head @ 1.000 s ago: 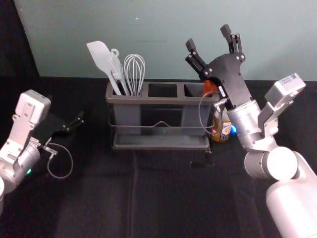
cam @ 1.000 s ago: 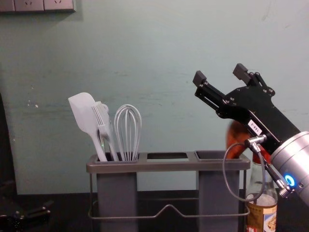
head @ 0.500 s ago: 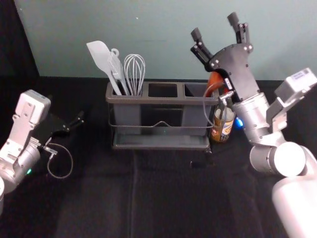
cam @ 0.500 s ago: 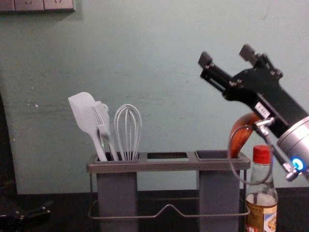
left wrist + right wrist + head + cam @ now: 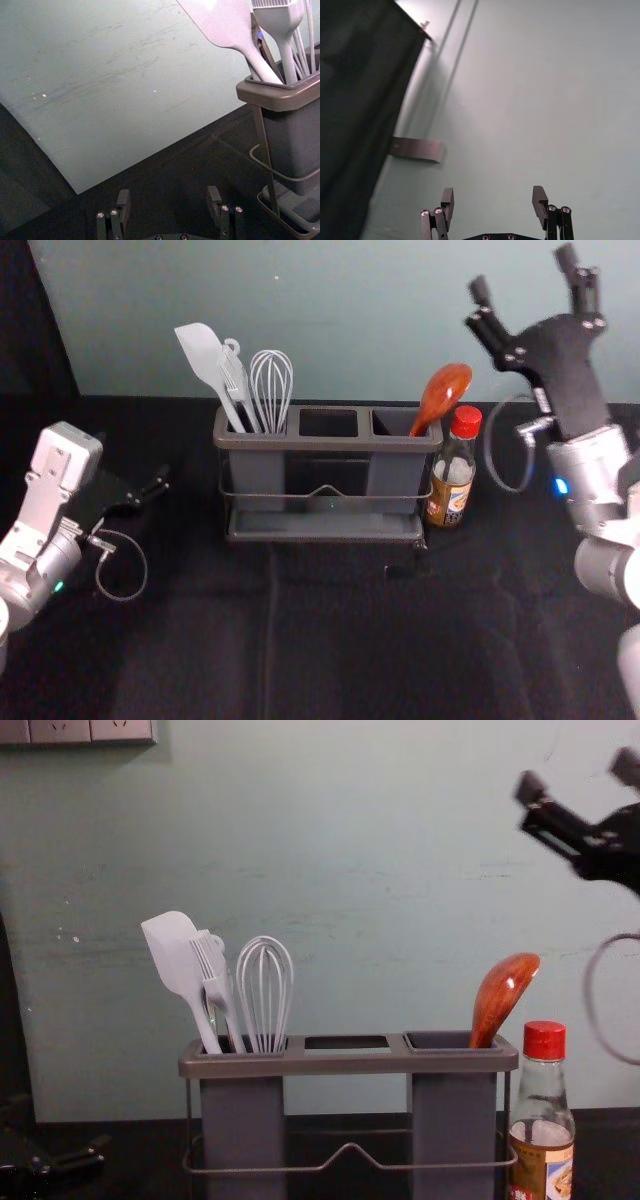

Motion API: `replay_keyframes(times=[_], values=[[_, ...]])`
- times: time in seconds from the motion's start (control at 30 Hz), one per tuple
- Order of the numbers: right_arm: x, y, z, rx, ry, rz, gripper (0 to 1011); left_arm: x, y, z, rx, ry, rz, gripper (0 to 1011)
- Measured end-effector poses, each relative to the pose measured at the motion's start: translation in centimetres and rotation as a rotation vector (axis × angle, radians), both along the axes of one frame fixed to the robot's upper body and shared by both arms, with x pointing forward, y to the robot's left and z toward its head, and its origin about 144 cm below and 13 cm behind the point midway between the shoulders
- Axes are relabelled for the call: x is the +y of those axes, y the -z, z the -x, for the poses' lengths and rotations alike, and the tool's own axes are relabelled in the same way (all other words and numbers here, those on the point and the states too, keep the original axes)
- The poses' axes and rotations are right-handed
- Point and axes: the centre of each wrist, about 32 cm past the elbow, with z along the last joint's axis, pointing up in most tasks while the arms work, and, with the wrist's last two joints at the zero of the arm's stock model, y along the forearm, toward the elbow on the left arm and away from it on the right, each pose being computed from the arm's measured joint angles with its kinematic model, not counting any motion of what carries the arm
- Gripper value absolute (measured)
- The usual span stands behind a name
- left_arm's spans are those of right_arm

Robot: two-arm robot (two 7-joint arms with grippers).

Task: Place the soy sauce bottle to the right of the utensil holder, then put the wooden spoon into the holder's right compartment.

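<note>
Left gripper: at the left edge of your head view, parked, fingers spread wide, nothing between them.

Dark cloth: matte, softly creased, under everything.

Soy sauce bottle: right of centre, upright, just beside the holder's right end; whether they touch, you cannot tell. Clear smooth glass, tapered neck, ribbed red cap, printed label, brown contents.

Utensil holder: centre; rounded grey-brown rim, smooth dark cups, bent wire rail. Its middle compartment holds nothing you can see.

Wooden spoon: upper right of centre, in the right compartment, leaning right above the bottle. Glossy red-brown oval bowl up, visible grain; the lower end is hidden inside.

Spatula, brush and whisk: left compartment; pale and smooth, bristled, and looped wire respectively.

Right gripper: upper right corner, fingers well apart, empty. It has just moved outward from over the holder's right end, uncovering spoon and bottle for you. Both placements look done; your remaining work is probably only to retract, keeping the looped cable off the bottle's cap.
</note>
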Motion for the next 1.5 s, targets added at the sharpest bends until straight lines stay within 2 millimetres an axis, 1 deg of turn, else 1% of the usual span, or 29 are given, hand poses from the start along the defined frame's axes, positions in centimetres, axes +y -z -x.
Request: replay_keyframes(times=[0.13, 0.27, 0.63, 0.87, 1.1, 1.27, 1.5], values=[[-1.2, 0.1, 0.7, -0.014, 0.076, 0.001, 1002, 0.0, 0.0, 0.0, 0.000, 0.000, 0.000, 1005], [-2.4, 0.6, 1.1, -0.050, 0.130, -0.008, 1002, 0.0, 0.0, 0.0, 0.000, 0.000, 0.000, 1005], [-4.1, 1.7, 1.9, -0.060, 0.192, 0.012, 1002, 0.0, 0.0, 0.0, 0.000, 0.000, 0.000, 1005], [-4.7, 2.3, 3.1, 0.052, 0.262, 0.072, 1002, 0.0, 0.0, 0.0, 0.000, 0.000, 0.000, 1005], [-5.0, 3.1, 4.8, 0.260, 0.322, 0.144, 1002, 0.0, 0.0, 0.0, 0.000, 0.000, 0.000, 1005], [-5.3, 3.8, 5.5, 0.375, 0.344, 0.171, 1002, 0.0, 0.0, 0.0, 0.000, 0.000, 0.000, 1005], [-5.8, 5.3, 5.9, 0.489, 0.354, 0.195, 1002, 0.0, 0.0, 0.0, 0.000, 0.000, 0.000, 1005]])
